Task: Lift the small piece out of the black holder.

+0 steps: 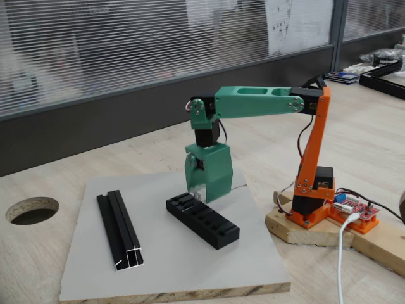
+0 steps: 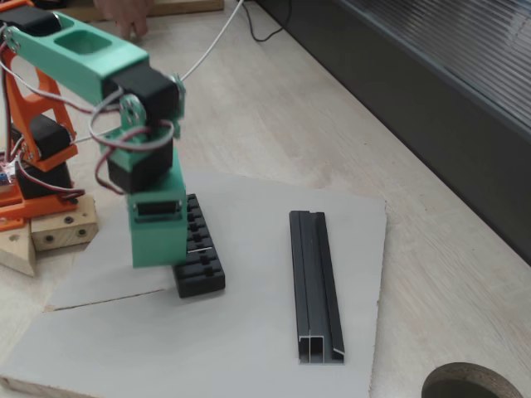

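Tool (image 1: 197, 193) hides part of the black holder; its grip cannot be told.

No text, label, brand or number could be read; the sheets (image 1: 292, 25) behind the blinds were too blurred.

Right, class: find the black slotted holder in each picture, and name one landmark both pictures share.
A fixed view: the black slotted holder lies at lower centre, running diagonally on the grey board.
A fixed view: it lies left of centre, partly behind the green gripper.
Shared landmark: the black grooved rail.
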Available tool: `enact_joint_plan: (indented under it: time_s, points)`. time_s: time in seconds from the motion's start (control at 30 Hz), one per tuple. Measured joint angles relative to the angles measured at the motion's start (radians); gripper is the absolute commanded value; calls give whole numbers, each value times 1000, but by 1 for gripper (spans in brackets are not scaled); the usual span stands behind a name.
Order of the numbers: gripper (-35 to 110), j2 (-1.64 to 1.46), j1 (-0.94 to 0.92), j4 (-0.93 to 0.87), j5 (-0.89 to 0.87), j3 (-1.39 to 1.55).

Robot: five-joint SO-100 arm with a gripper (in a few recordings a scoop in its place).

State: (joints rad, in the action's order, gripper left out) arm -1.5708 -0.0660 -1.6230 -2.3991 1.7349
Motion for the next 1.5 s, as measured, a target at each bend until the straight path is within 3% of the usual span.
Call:
enact_joint_plan:
  time_s: [1.5]
  points:
    - [47, -17, 8, 77, 2, 0]
